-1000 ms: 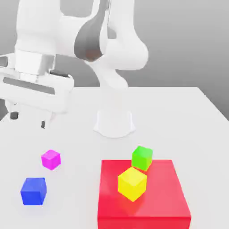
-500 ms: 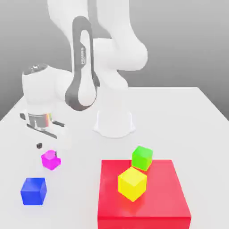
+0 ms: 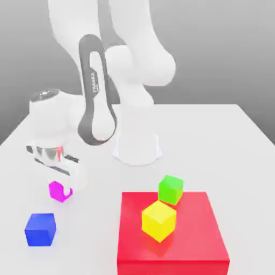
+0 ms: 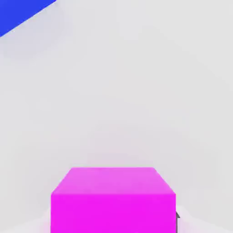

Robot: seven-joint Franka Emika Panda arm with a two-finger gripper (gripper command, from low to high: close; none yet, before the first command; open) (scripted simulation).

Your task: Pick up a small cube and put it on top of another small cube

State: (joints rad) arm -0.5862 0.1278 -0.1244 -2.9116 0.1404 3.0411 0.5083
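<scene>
On the white table point(image 3: 225, 134), toward the exterior view's left, the arm point(image 3: 96, 91) had swung down from where it hung a second before, high and clear of everything, until its hand sat right over the pink cube point(image 3: 56, 190). Half a second earlier the gripper point(image 3: 60, 189) was only just reaching that cube with its fingers spread wide; now they had drawn in to the cube's width and were pinching the pink cube between them. It sat low and close in the hand view point(image 4: 113, 200), squarely under the camera, and looked to me still resting on the table rather than lifted. I judged the pick to be made, with the lift and the carry still to come.

The red block point(image 3: 188, 236) had not moved, nor had the yellow cube point(image 3: 159, 220) on top of it or the green cube point(image 3: 171, 189) at its far edge. The blue cube point(image 3: 40, 229), where the pink one was meant to end up, sat near it on the bare table, a little closer to the viewer, with nothing on it; a corner of it showed in the hand view point(image 4: 22, 13).

As for writing, a small white word ran along the grey band of the arm's link point(image 3: 94, 83); it looked like the maker's name, but I could not read it for certain.
</scene>
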